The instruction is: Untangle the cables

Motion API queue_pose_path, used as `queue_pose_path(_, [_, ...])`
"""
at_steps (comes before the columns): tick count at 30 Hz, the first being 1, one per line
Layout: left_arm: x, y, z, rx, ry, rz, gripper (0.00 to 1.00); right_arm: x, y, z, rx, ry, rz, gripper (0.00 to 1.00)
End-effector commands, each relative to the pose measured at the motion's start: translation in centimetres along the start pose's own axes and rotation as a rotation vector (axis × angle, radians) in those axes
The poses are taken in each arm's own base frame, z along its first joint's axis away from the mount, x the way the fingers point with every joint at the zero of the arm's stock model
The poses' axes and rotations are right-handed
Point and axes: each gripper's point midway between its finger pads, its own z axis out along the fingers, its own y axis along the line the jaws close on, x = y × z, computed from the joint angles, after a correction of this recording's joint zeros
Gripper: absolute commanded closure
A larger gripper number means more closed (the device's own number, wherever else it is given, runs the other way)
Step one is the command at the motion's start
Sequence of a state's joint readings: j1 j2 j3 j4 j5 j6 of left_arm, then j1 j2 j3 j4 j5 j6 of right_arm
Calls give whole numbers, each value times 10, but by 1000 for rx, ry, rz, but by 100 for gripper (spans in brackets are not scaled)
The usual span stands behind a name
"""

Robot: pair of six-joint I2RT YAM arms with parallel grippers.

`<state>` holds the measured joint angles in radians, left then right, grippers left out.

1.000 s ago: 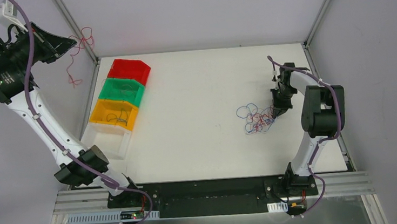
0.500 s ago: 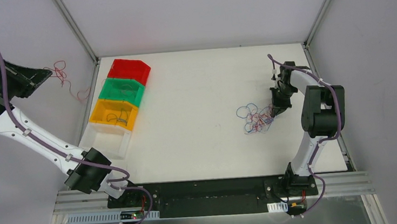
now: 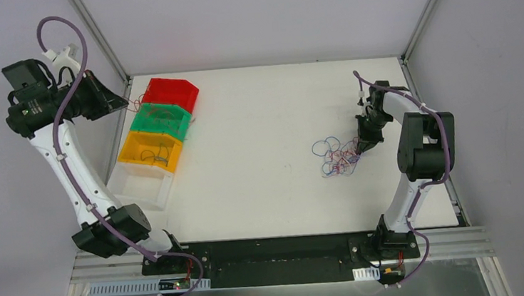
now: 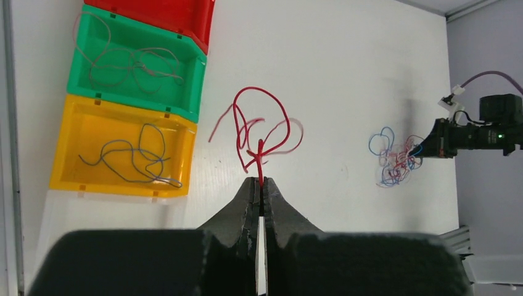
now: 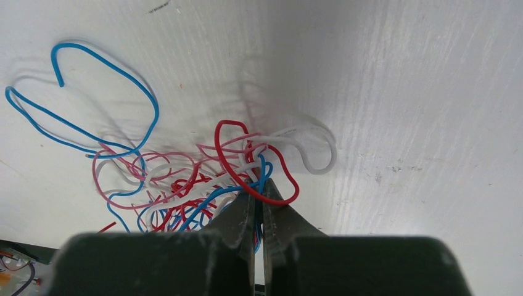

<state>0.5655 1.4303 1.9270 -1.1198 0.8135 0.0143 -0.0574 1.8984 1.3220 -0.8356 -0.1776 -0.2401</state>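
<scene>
A tangle of thin red, blue and white cables lies on the white table at mid-right. My right gripper sits low at the tangle's right edge. In the right wrist view it is shut on strands of the tangle, with a blue strand running between the jaws. My left gripper is raised at the far left beside the red bin. There it is shut on a single curly red cable, which hangs free from the tips.
Red bin, green bin and yellow bin stand in a row at the table's left. The green bin holds a pink cable, the yellow bin a blue-grey one. A white tray lies in front of them.
My left arm has come down beside the red bin, carrying the red cable. The right gripper stays at the tangle.
</scene>
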Motion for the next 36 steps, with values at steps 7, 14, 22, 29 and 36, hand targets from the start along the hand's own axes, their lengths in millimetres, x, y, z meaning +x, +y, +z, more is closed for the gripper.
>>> queue_pose_path(7, [-70,11,91,49,-43,161,100,9,9,2,-29,33,52,100])
queue_pose_path(14, [-105,36,128,24,-83,193,100,8,10,2,-26,35,71,100])
queue_pose_path(22, [-113,59,166,29,-96,208,100,3,10,4,-20,45,80,100])
queue_pose_path(29, [-106,77,208,54,-79,210,100,3,10,6,-11,64,79,100])
queue_pose_path(36, [-112,78,221,55,-106,213,100,4,12,8,2,77,63,100])
